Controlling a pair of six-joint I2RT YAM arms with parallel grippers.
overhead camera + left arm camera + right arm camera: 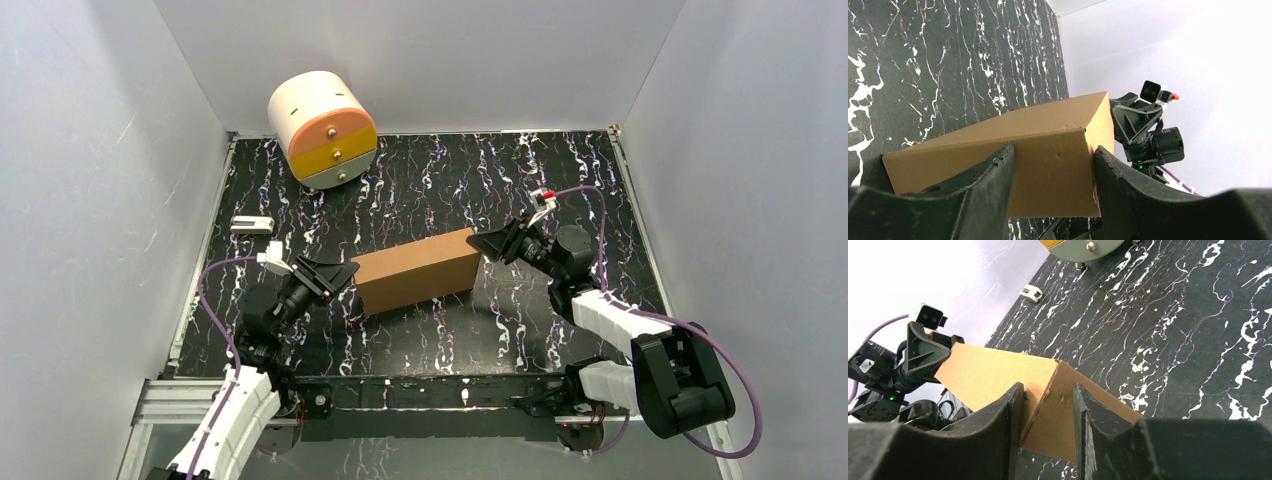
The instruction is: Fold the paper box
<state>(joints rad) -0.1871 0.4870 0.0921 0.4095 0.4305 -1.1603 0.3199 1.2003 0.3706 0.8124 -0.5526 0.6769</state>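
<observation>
**As left claw (348, 272) and right claw (480, 243) bracket it, paper box (415, 270) sits mid-tabletop (450, 180)**

While both straddle opposite ends, part-spread, I cannot tell if either pinches. Light, stiff, crushable cardboard, I judge; I'd hold the end walls.
</observation>
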